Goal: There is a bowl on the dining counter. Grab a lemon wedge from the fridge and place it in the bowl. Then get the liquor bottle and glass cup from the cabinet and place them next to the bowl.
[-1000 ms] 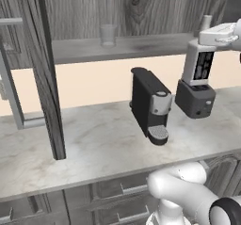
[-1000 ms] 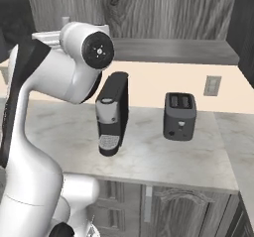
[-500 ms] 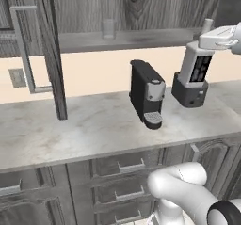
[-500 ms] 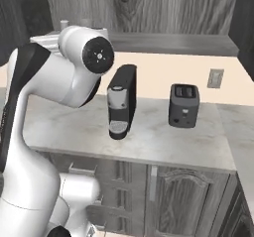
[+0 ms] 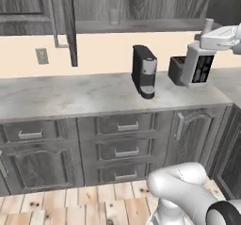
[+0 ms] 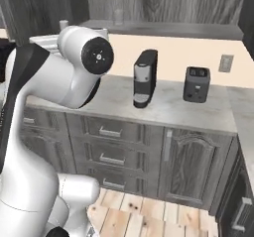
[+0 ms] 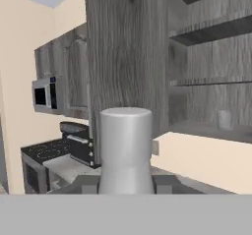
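Fingers (image 7: 125, 182) clamped on liquor bottle (image 5: 199, 67) (held upright); glass cup (image 5: 114, 16) on cabinet (image 5: 141, 3) shelf.

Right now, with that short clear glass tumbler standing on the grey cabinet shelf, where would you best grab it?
Probably by its straight sides at mid-height, jaws on either side. The short clear glass tumbler stands upright on the grey cabinet shelf, back wall behind it, so coming in level from the open front looks best.
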Motion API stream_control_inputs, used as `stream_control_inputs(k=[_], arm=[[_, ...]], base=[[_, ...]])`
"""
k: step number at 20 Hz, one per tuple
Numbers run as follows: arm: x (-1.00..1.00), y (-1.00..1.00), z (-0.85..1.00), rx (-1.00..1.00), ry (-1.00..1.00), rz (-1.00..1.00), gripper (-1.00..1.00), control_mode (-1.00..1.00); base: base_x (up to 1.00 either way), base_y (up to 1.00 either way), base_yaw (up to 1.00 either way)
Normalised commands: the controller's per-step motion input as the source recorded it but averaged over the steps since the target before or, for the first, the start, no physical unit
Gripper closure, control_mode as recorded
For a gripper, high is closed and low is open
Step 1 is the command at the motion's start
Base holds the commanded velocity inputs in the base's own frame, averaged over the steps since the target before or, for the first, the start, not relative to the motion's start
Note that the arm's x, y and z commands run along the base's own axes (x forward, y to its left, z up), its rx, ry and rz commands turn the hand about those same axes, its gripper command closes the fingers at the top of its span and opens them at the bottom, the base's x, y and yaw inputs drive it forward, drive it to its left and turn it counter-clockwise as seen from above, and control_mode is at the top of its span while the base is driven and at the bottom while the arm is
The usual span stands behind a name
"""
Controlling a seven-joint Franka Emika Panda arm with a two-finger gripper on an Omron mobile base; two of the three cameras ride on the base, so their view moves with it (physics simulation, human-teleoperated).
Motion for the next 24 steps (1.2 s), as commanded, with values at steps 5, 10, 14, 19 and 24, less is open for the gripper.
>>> stream_control_inputs(k=[5,10,14,19,24], arm=[[0.0,0.0,0.0,0.0,0.0,0.0,1.0,1.0],[0.0,0.0,0.0,0.0,0.0,0.0,1.0,1.0],[0.0,0.0,0.0,0.0,0.0,0.0,1.0,1.0],[0.0,0.0,0.0,0.0,0.0,0.0,1.0,1.0],[0.0,0.0,0.0,0.0,0.0,0.0,1.0,1.0]], base=[[-1.0,0.25,0.23],[-1.0,0.32,0.22],[-1.0,0.47,0.21],[-1.0,0.56,0.19],[-1.0,0.59,0.19]])
